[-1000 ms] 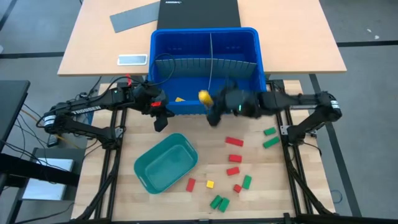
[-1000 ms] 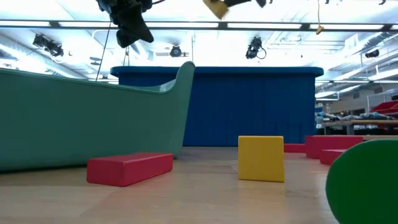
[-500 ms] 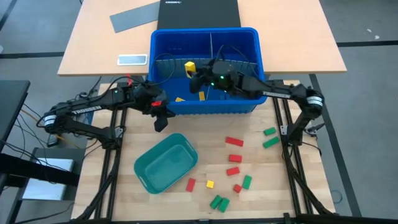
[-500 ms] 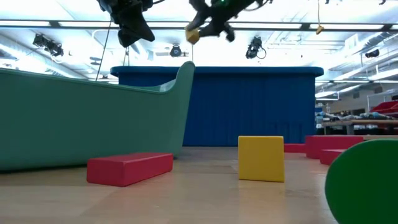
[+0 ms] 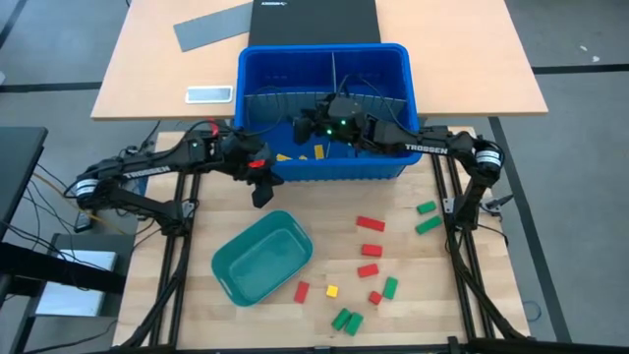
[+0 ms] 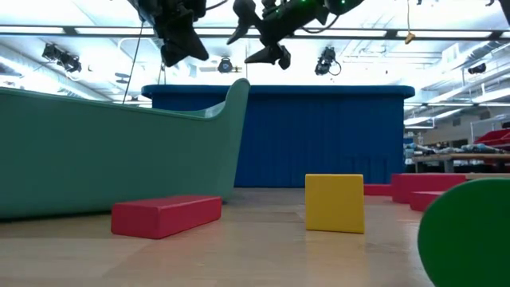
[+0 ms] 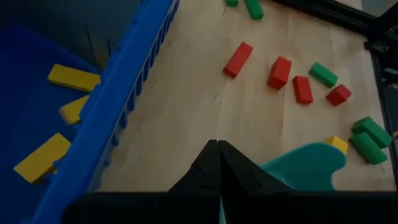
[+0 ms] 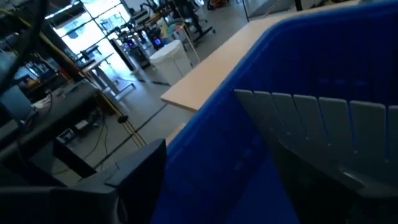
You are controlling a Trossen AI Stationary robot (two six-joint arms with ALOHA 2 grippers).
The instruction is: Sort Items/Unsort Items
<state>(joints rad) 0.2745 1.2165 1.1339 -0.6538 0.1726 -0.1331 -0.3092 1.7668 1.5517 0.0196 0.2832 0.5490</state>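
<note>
The blue bin (image 5: pixel 324 113) sits at the far edge of the surface (image 5: pixel 295 211), its grey divider (image 5: pixel 295 98) splitting compartments for sorting. Beside the teal tray (image 5: pixel 261 258), red, green and yellow blocks (image 5: pixel 371 248) lie scattered; yellow blocks (image 5: pixel 318 150) rest in the bin's near compartment. The right gripper (image 5: pixel 307 128) hangs over that compartment with fingers spread and empty, likely just after dropping one. The left gripper (image 5: pixel 260 187), fingers together, waits outside the bin's near wall. The bin's far compartments are hard to make out.

The right arm reaches in from the table's right edge toward the middle of the far edge. Its right claw (image 5: pixel 307 129) is wide open and empty. The left arm comes from the left edge, its left claw (image 5: pixel 261 194) shut tight, pointing down.
</note>
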